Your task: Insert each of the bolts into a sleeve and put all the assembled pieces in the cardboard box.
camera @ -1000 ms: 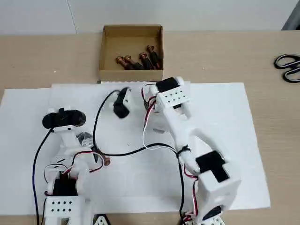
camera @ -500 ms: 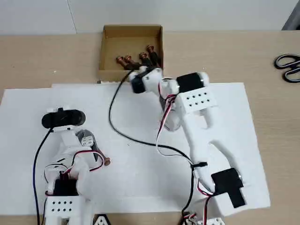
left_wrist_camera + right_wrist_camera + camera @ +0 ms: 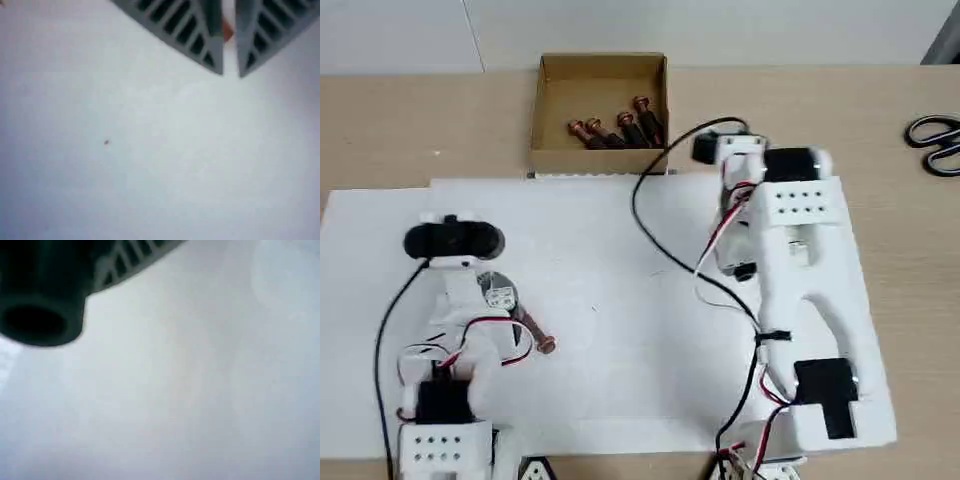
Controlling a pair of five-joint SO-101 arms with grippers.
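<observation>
Left tool clamps a bolt low over the white sheet on the table. Right tool, near the cardboard box, grips a sleeve, bore exposed, presumably for mating. Four assembled pieces lie boxed.

Fig. | Surface: light wooden table beneath me, bare from 9 through 12 to 3 o'clock | Cover: white paper sheet spread from centre toward 6 | Backdrop: pale wall at 12 | Stray item: scissors at 2 | Light: even, with soft shadows.
</observation>
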